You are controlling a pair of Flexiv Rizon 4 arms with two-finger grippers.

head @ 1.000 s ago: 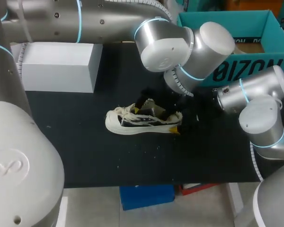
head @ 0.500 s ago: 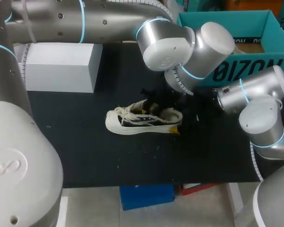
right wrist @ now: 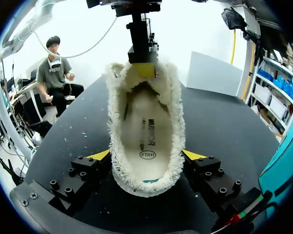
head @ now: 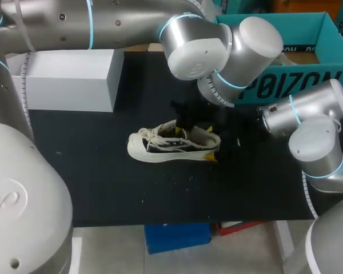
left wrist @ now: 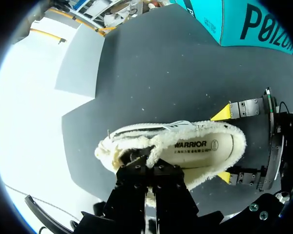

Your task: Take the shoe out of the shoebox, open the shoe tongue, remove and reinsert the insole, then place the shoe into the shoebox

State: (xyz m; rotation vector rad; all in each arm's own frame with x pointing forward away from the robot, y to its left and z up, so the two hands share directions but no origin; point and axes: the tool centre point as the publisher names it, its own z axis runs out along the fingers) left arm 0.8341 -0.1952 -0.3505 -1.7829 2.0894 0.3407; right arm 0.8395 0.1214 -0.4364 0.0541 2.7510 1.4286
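Since 1.0 s ago: left arm (head: 217, 48) wrist has shifted up and back, uncovering more of the shoebox (head: 308, 85) front wall. The dark fingers that stood spread over the shoe opening are now gathered over the tongue end. Shoe (head: 160, 145) and right gripper (head: 219, 153) unchanged in place.

Shoe: on its sole on the black table (head: 103, 171), near the middle, toe toward the white box (head: 68, 80), heel toward the right arm. It is outside the shoebox, which stands open at the table's far right corner. The fleece-lined opening faces up; the insole (left wrist: 205, 146) lies flat inside, its heel and middle in view.

Right gripper (right wrist: 146, 155): fingers set wide, one yellow tip against each side of the heel, so it holds the shoe by the heel.

Left gripper (left wrist: 147, 168): comes down from above onto the tongue (right wrist: 144, 80) at the front of the opening. Fingers narrow, almost together. One yellow tip shows against the fleece in the right wrist view; whether any fleece is pinched between the fingers cannot be told.
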